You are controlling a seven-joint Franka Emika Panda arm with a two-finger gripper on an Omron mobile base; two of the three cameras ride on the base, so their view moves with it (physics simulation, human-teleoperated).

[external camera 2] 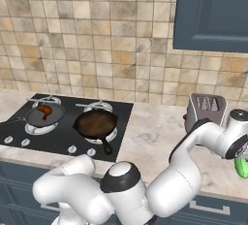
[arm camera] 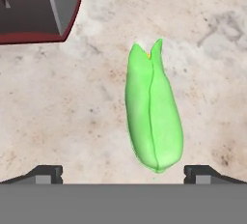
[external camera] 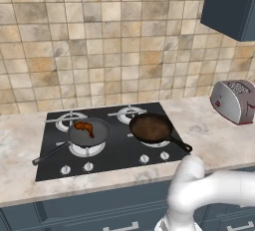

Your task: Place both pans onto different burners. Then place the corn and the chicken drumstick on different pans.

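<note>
The corn lies on the worktop at the far right, near the toaster. The gripper hangs over it, spread wide and empty. The corn is round and smooth, so it might slip or roll away if pinched off-centre.

Colours, stove area
Corn: bright green. Drumstick: reddish-brown. Cooktop: black. Counter: beige marbled. Toaster: silver, red trim.

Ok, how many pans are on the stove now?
2. The grey pan sits on the front left burner with the drumstick in it; the brown pan sits on the front right burner, with nothing inside.
</note>
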